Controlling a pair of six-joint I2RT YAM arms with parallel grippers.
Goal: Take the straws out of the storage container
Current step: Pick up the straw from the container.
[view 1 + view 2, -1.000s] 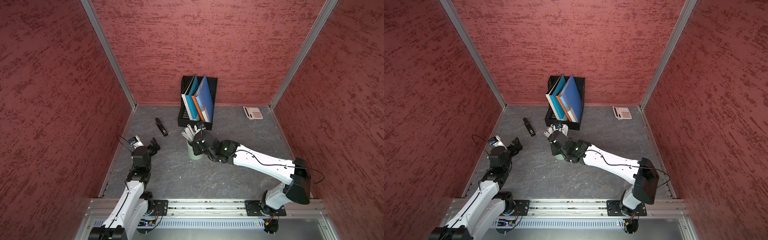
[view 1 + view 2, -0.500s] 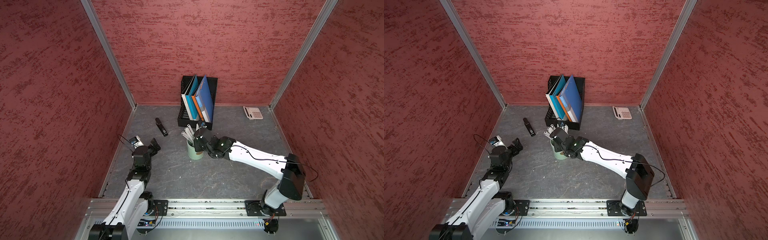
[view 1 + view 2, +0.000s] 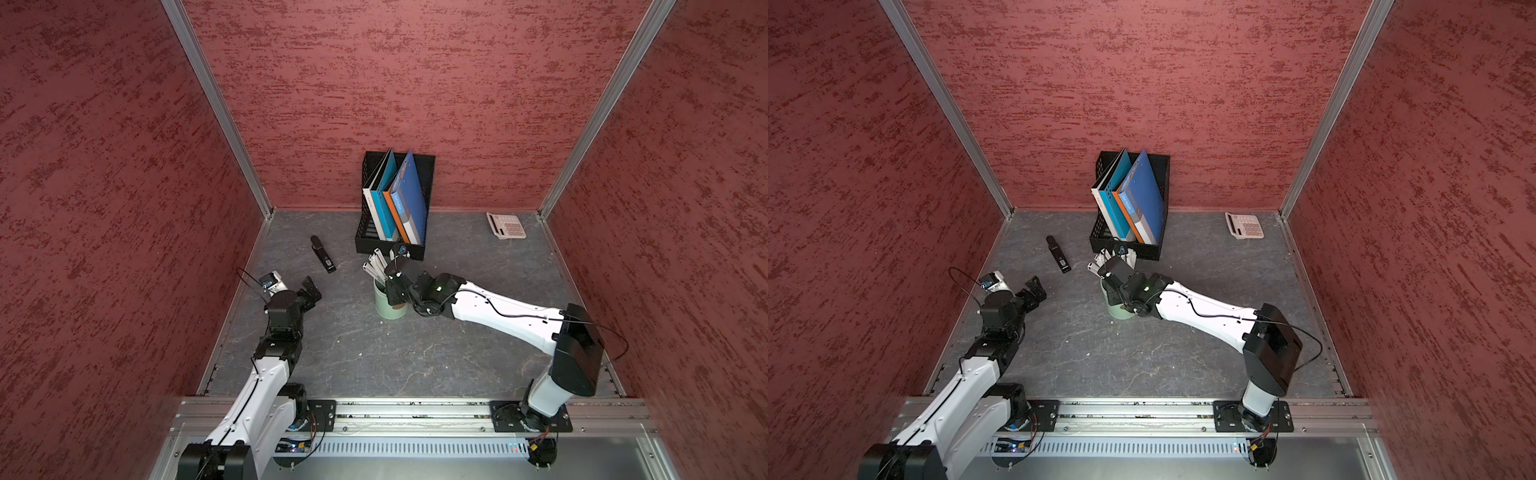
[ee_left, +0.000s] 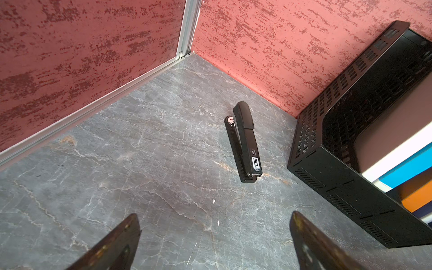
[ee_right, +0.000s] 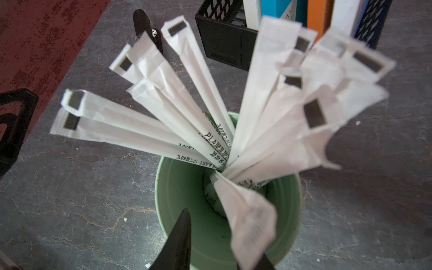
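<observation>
We see the right hand [image 5: 223, 236] has sunk toward the storage container [image 5: 182, 187] and narrowed since a second ago | it is half open astride one straw [image 5: 247, 222], not clamped | the straws [image 5: 257, 93] stand fanned in the storage container on the desk [image 5: 70, 198], before the file rack [image 5: 224, 39] | our left hand [image 4: 215, 216] released, empty.

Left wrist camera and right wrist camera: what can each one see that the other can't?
Only the left wrist camera shows the wide-open left claw, the whole black stapler and the wall corner. Only the right wrist camera shows the white straws fanning out of the green cup, with the right claw over the cup and one straw between its fingers. Both show the grey table, the black file rack and its folders. The stapler's tip peeks into the right wrist view too.
</observation>
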